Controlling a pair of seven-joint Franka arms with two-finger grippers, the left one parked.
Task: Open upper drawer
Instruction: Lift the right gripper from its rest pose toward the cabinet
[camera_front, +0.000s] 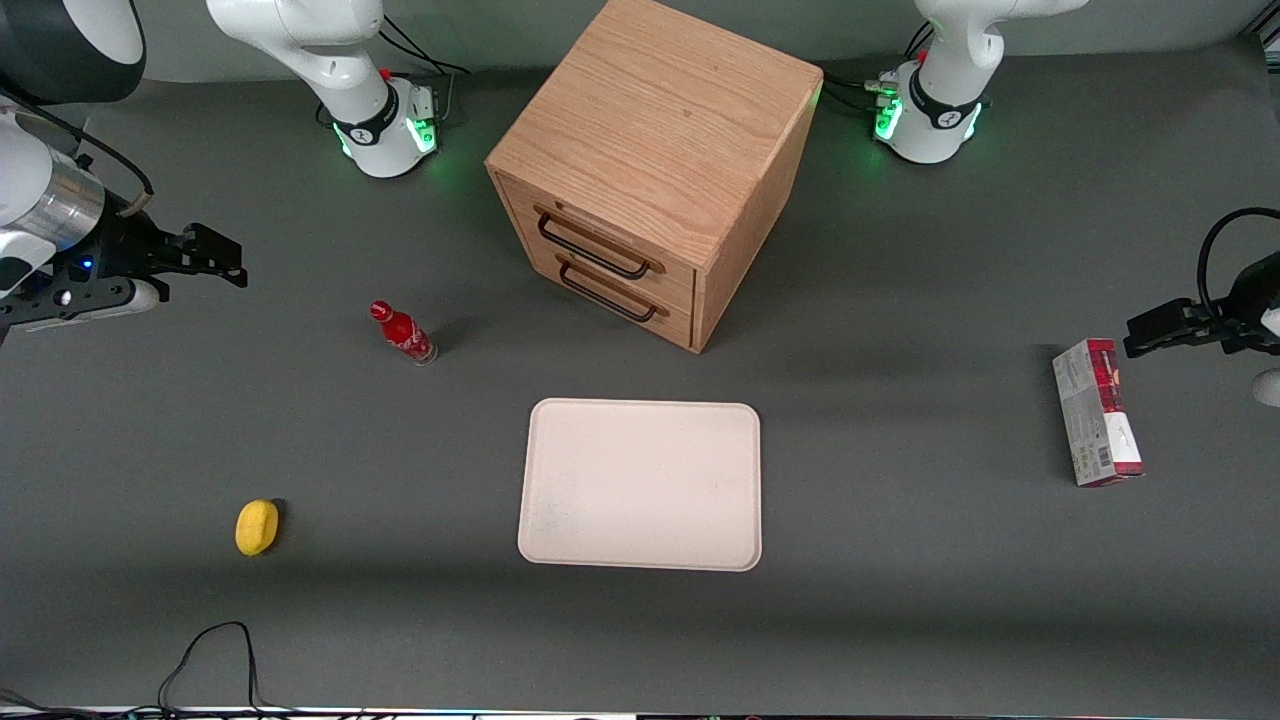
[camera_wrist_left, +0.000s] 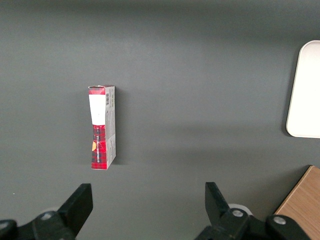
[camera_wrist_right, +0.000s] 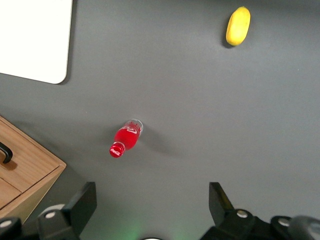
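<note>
Oak cabinet (camera_front: 655, 150) sits mid-table, farther from the front cam than the tray (camera_front: 640, 485). Upper drawer (camera_front: 600, 240), topmost of two, is shut; prob. rigid, slides w/ some resistance. Grab its black loop handle (camera_front: 592, 252) mid-bar. Gripper (camera_front: 205, 258) is wide open, empty, well apart, toward the working arm's end.

Right arm reaching in over the worktop edge at its own end, wrist pointing almost straight down, black gripper (camera_front: 235, 262) held high above the worktop surface, fingers (camera_wrist_right: 84, 202) spread wide apart, holding nothing
</note>
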